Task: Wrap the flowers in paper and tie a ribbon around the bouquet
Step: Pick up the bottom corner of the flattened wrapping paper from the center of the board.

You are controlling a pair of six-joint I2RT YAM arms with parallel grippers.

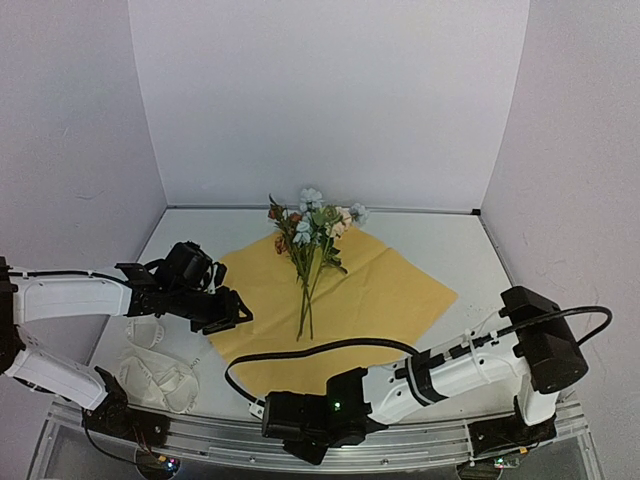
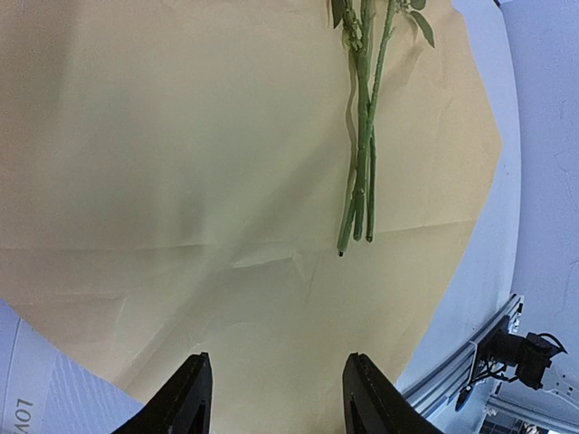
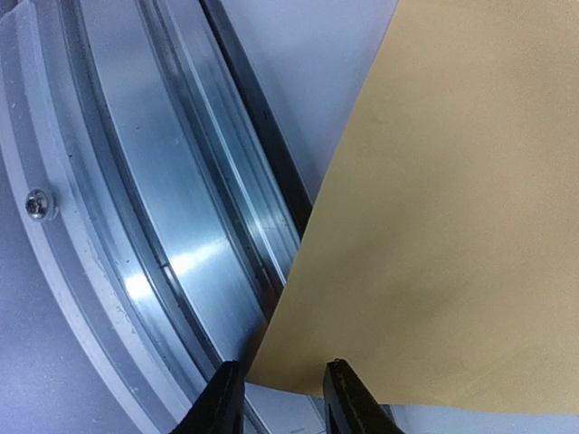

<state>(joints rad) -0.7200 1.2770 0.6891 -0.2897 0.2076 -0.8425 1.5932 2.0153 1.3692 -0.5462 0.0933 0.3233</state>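
Note:
The paper (image 1: 385, 290) lies flat as a diamond, yellow face up, with fold creases. The flowers (image 1: 312, 222) rest on it, pale blue, peach and rust heads toward the back, thin green stems (image 2: 362, 163) pointing to the near side. My left gripper (image 2: 276, 380) hovers open over the paper's left part (image 2: 181, 181), nothing between its fingers. My right gripper (image 3: 280, 389) is low at the paper's near corner (image 3: 298, 362), by the rail; its fingers stand apart with that corner between them. The white ribbon (image 1: 155, 375) lies in a loose heap at the near left.
An aluminium rail (image 3: 163, 208) runs along the table's near edge, right beside the paper's corner. A black cable (image 1: 300, 350) from the right arm loops over the near part of the paper. White walls close the back and both sides.

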